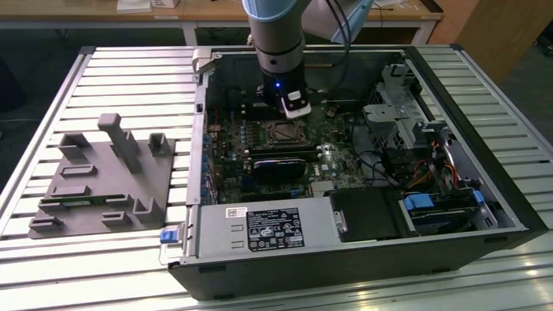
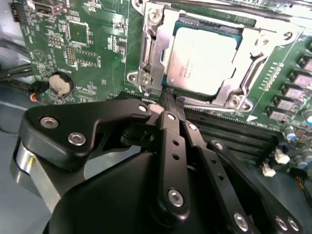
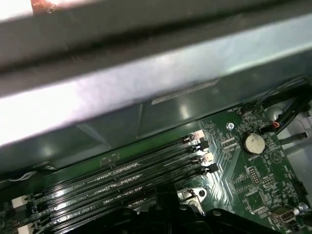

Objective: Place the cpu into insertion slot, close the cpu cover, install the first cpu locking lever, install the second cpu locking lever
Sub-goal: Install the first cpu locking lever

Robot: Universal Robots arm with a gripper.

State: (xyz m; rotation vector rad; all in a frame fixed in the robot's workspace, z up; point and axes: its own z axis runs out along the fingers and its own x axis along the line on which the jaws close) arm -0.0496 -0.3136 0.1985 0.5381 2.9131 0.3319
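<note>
The claw has its two black fingers drawn together to a narrow point in the second wrist view, with no visible gap and nothing held between them. Its tip sits at the near edge of the insertion slot, touching or just above a thin silvery locking lever that runs along that edge; contact cannot be confirmed.

Just beyond the tip, the cpu lies flat in the slot, its pale metal top showing through the window of the cpu cover, which appears folded down over it. Placing and cover-closing therefore look done, and the work in hand seems to be a lever.

To do this well, the closed tip should probably bear on the lever rod itself, not the cover or the green motherboard, and push steadily along the lever's arc so it tucks under its catch without slipping onto the memory slots directly beside the claw.

Further out, a coin battery sits off to one side. In the exterior view the arm reaches down into the open computer case, with the claw right above the socket; a grey fixture rests well apart on the table.
</note>
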